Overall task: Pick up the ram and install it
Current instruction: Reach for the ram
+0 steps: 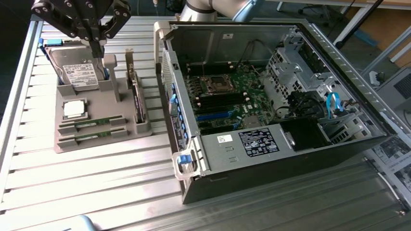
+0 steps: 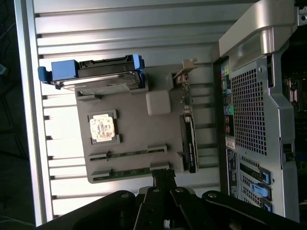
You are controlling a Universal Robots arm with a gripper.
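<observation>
Ram (image 1: 90,123) and its twin (image 1: 90,136) both sit in tray (image 1: 106,105) slots on the counter (image 1: 96,183), well apart from the PC case (image 1: 257,166). My tool (image 1: 97,48) hangs above the tray, fingers together, gripping nothing. Not picked up or installed yet.

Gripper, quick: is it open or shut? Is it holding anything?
Gripper: jaws shut, holding nothing.
</observation>
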